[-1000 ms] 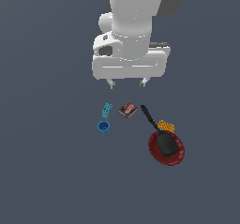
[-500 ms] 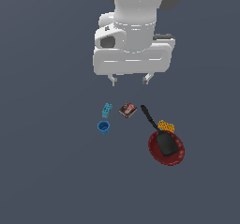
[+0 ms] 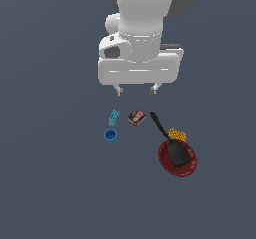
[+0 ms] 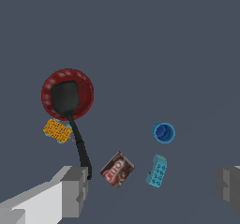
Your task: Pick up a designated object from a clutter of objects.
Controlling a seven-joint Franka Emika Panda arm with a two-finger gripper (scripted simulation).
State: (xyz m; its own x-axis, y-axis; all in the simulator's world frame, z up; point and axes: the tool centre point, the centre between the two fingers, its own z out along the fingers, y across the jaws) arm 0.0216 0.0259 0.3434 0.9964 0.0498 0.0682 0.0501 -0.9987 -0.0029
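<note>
The small round blue cup (image 3: 110, 135) stands upright on the grey floor, its hollow showing in the wrist view (image 4: 163, 132). Close beside it lies the teal studded block (image 3: 114, 117) (image 4: 156, 170). My gripper (image 3: 136, 89) hangs open high above the clutter, its two short fingers wide apart and nothing between them. In the wrist view its fingertips (image 4: 75, 190) frame the brown box and the block, and the cup sits beyond the gap between them.
A dark brown box (image 3: 136, 117) (image 4: 117, 169) lies next to the block. A black spatula (image 3: 169, 142) (image 4: 70, 115) rests with its blade on a red round plate (image 3: 187, 169) (image 4: 85, 85). An orange-yellow piece (image 3: 177, 134) (image 4: 57, 130) touches the plate's rim.
The gripper and arm have shifted slightly toward the exterior view's left and a little lower. The objects on the floor have not moved.
</note>
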